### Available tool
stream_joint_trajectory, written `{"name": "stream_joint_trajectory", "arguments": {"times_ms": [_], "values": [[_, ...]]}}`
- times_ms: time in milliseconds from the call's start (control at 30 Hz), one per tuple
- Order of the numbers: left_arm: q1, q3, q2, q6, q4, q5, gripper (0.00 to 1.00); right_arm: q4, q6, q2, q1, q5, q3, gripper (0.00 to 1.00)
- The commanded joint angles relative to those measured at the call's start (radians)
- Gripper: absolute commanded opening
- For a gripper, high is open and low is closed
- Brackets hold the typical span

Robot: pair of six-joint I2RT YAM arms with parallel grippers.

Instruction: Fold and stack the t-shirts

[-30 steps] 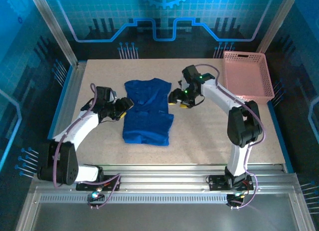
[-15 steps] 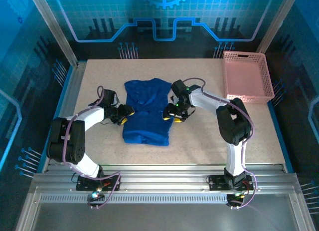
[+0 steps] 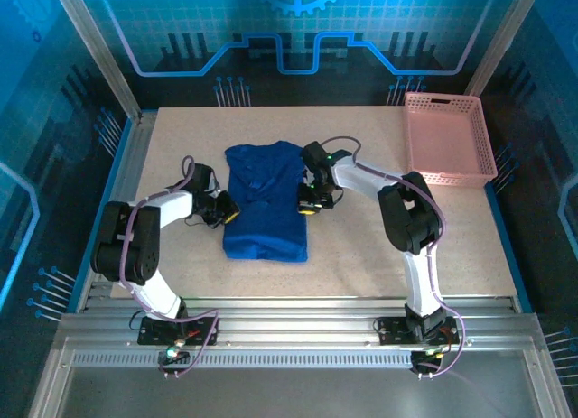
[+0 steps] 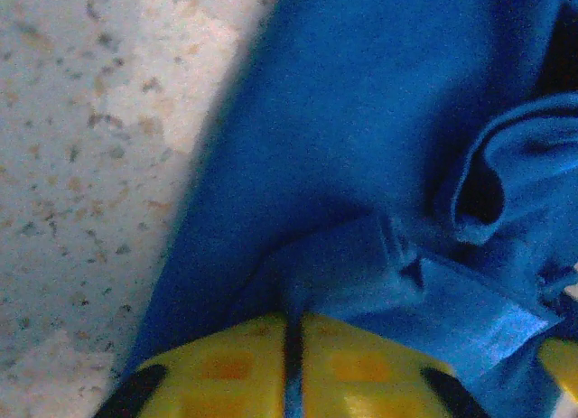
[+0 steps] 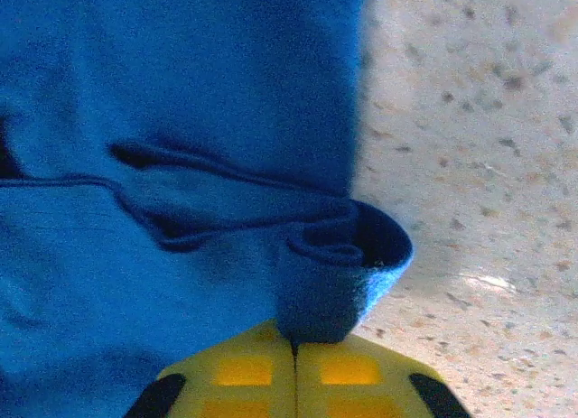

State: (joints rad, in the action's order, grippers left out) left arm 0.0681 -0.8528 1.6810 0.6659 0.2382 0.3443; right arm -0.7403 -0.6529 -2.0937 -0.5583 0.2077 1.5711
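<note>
One royal-blue t-shirt lies folded lengthwise in the middle of the table, its print not showing. My left gripper is at the shirt's left edge, shut on a pinch of its blue cloth; the yellow pads meet with fabric between them. On the opposite side, my right gripper is shut on the right edge, where a curled lip of cloth rises from between its yellow pads.
A pink lattice basket stands at the back right of the speckled table. Metal rails run along the left edge and the near edge by the arm bases.
Both grippers have come down onto the shirt's two side edges and have gone from open to shut on the cloth.
</note>
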Motion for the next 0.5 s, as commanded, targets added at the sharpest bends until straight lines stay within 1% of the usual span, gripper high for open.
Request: {"name": "stream_joint_trajectory", "arguments": {"times_ms": [0,133,300,467], "values": [[-0.007,-0.015,-0.051,-0.040,0.031,-0.011,0.07,-0.045,0.061,0.065,-0.033,-0.054,0.034,0.03],[-0.008,0.001,-0.105,-0.049,0.052,-0.029,0.04,-0.047,0.121,0.110,-0.060,-0.070,0.034,0.01],[-0.024,0.051,-0.189,-0.033,0.033,-0.054,0.02,0.020,0.179,0.161,-0.090,-0.056,0.014,0.01],[-0.042,0.080,-0.242,-0.028,-0.010,-0.076,0.02,0.108,0.214,0.176,-0.077,-0.018,-0.006,0.00]]}}
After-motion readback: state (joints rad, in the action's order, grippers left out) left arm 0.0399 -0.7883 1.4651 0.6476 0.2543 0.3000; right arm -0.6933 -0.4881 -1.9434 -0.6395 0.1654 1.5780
